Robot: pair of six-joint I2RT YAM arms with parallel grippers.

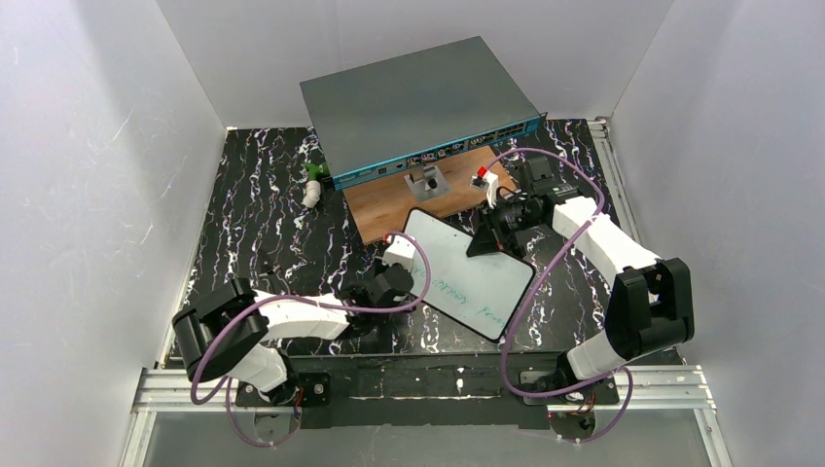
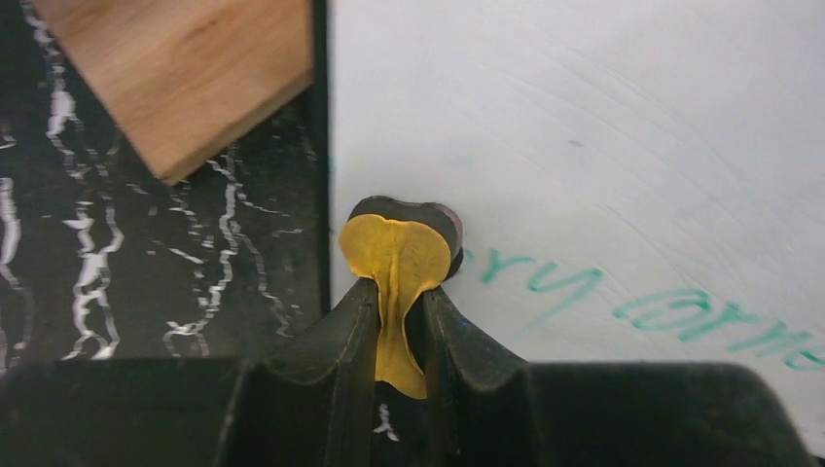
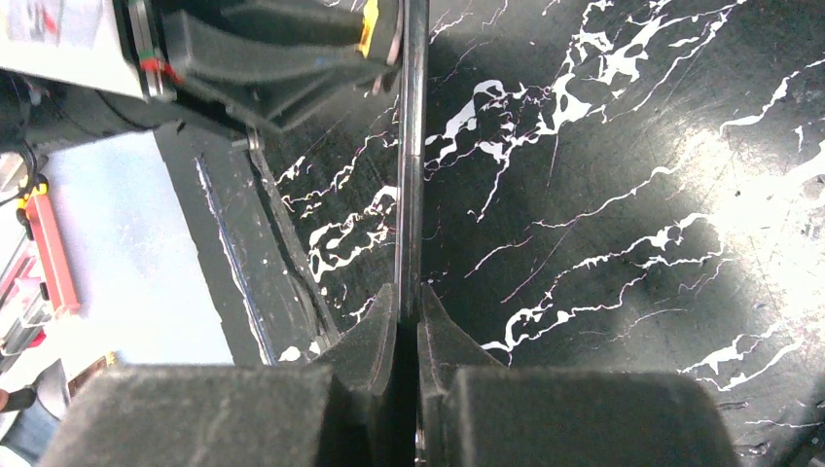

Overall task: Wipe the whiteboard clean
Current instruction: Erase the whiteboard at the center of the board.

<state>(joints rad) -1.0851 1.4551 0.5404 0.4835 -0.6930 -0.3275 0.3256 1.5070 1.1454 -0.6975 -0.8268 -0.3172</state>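
Observation:
The whiteboard (image 1: 477, 277) lies tilted mid-table, with green handwriting (image 1: 465, 295) across its lower half. My left gripper (image 1: 418, 276) is shut on a small yellow eraser pad (image 2: 399, 251) with a dark underside, and presses it on the board (image 2: 603, 126) near its left rim, just left of the green writing (image 2: 681, 313). My right gripper (image 1: 484, 243) is shut on the board's upper right edge. In the right wrist view the board shows edge-on (image 3: 412, 146), clamped between the fingers (image 3: 409, 311). The left gripper also shows at the top of that view (image 3: 272, 49).
A large grey box with a teal front (image 1: 418, 102) stands at the back. A brown wooden board (image 1: 389, 209) lies before it with a small metal bracket (image 1: 425, 183) on it. A green-and-white object (image 1: 312, 185) sits at the back left. White walls enclose the black marbled table (image 1: 263, 224).

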